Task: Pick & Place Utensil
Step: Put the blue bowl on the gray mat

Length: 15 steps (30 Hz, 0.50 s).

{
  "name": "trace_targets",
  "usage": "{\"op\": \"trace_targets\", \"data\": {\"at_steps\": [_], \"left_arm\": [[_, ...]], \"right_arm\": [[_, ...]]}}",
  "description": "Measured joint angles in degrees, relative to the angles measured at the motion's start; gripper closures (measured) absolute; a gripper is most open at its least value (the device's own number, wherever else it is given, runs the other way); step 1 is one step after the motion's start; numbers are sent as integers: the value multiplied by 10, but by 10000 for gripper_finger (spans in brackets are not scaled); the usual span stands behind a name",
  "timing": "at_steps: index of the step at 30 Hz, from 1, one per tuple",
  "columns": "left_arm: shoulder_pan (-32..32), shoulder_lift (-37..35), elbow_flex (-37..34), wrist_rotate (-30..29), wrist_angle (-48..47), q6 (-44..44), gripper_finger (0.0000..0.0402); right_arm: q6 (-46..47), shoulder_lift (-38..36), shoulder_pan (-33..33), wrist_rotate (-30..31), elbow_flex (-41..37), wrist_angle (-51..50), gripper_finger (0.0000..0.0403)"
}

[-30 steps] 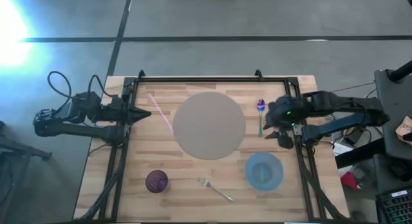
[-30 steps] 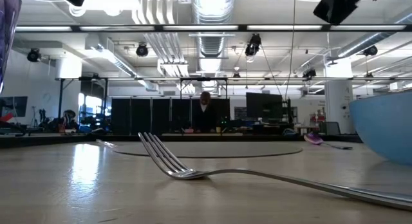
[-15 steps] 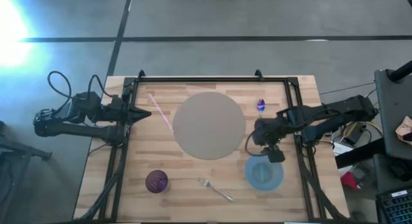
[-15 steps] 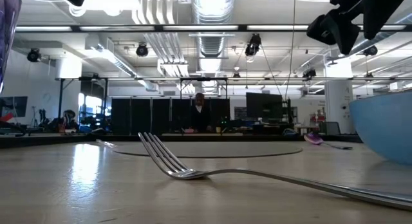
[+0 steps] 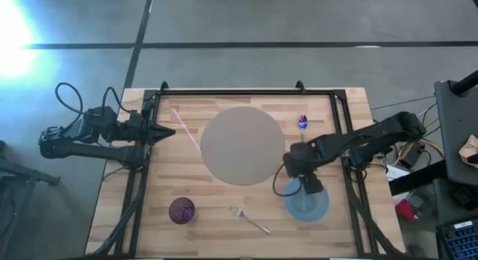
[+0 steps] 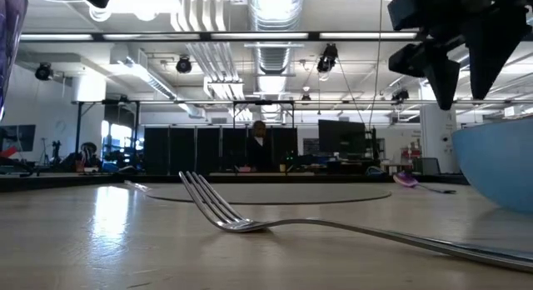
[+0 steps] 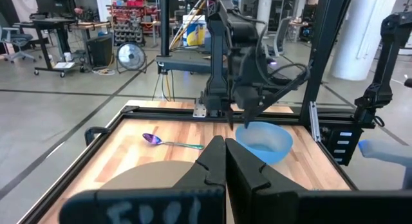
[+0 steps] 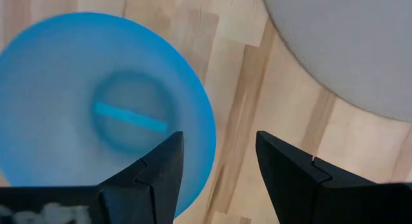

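A silver fork (image 5: 249, 219) lies on the wood near the table's near edge, its tines close up in the low view (image 6: 218, 208). A spoon with a purple bowl (image 5: 302, 124) lies by the grey round mat (image 5: 243, 144); it also shows in the low view (image 6: 408, 180) and the left wrist view (image 7: 154, 139). My right gripper (image 5: 311, 188) hangs open above the far-left rim of the blue bowl (image 5: 308, 202), fingers pointing down; in its wrist view (image 8: 219, 166) the bowl's rim (image 8: 205, 114) lies below the gap between the fingers. My left gripper (image 5: 169, 131) waits shut at the table's left side.
A purple cup (image 5: 181, 210) stands near the near-left corner. A thin pink stick (image 5: 187, 131) lies left of the mat. A black frame (image 5: 246, 90) borders the table. Bare wood (image 5: 216, 196) lies between the mat and the fork. A person stands in the room far behind (image 6: 260, 144).
My right gripper has moved from beside the spoon toward the table's near edge and slightly left, ending over the blue bowl; in the low view it has come down into the picture above the bowl. Nothing on the table has moved.
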Motion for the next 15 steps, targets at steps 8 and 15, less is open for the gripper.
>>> {"op": "trace_targets", "data": {"at_steps": [8, 15], "left_arm": [[0, 0, 0, 0, 0, 0, 401], [0, 0, 0, 0, 0, 2, 401]], "right_arm": [[-20, 48, 0, 0, -9, 9, 211], [-25, 82, 2, 0, -30, 22, 211]]}}
